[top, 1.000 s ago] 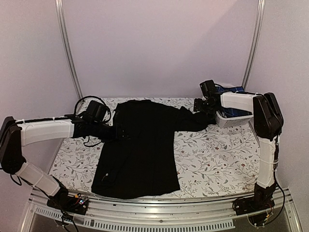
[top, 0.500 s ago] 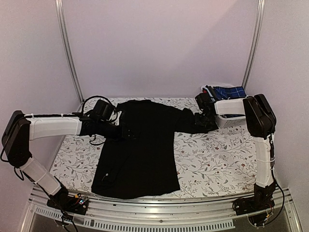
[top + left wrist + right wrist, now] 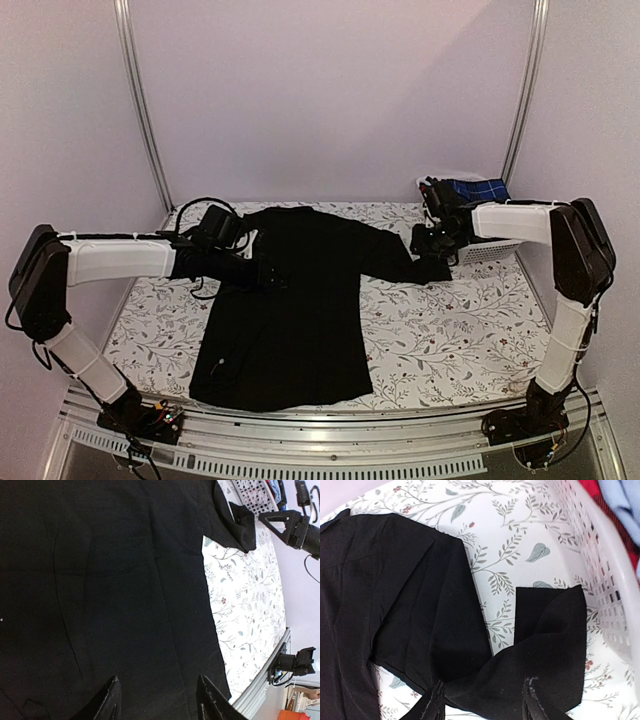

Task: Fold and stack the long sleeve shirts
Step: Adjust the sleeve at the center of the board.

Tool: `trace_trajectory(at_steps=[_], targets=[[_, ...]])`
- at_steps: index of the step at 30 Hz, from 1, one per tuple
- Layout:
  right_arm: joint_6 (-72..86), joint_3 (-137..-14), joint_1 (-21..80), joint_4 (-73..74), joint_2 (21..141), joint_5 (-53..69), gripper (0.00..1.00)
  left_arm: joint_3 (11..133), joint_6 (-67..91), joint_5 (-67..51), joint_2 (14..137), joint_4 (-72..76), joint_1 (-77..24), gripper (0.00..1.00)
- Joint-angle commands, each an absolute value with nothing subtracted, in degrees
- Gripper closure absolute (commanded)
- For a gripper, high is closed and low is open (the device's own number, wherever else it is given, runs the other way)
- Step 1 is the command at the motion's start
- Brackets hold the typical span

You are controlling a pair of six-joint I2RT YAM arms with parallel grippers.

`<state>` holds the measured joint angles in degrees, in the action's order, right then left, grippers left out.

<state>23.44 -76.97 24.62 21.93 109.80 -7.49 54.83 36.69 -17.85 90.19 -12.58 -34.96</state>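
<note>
While flat on the table [image 3: 450,330], black shirt [image 3: 290,310] runs near-far, collar far, hem near, one sleeve out right toward basket [image 3: 488,252]. Left gripper [image 3: 158,677] jaws spread over its body; right gripper [image 3: 484,681] spread over the cuff.

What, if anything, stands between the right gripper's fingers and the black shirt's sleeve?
Nothing visible. In the right wrist view the right gripper hangs open directly over the sleeve of the black shirt; the white basket stands beside it, not between.
</note>
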Motion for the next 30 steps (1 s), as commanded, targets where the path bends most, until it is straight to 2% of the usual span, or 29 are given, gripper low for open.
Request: trace_trajectory(at_steps=[1, 10, 23, 30], targets=[[23.63, -73.96, 22.67, 21.71, 105.77, -10.64, 0.46, 56.20, 36.85, -18.59, 90.89, -11.60, -35.73, 0.49], [26.85, -63.93, 21.30, 16.44, 103.86, -10.25, 0.50, 57.19, 36.38, -18.19, 91.31, -12.92, -35.72, 0.50], [32.11, -53.04, 17.43, 4.38, 97.05, -9.30, 0.50, 58.02, 36.29, -18.15, 92.01, -13.72, -35.99, 0.50], [31.87, -53.46, 14.93, 2.33, 99.84, -4.78, 0.55, 58.26, 36.36, -18.09, 92.22, -13.71, -36.14, 0.50]])
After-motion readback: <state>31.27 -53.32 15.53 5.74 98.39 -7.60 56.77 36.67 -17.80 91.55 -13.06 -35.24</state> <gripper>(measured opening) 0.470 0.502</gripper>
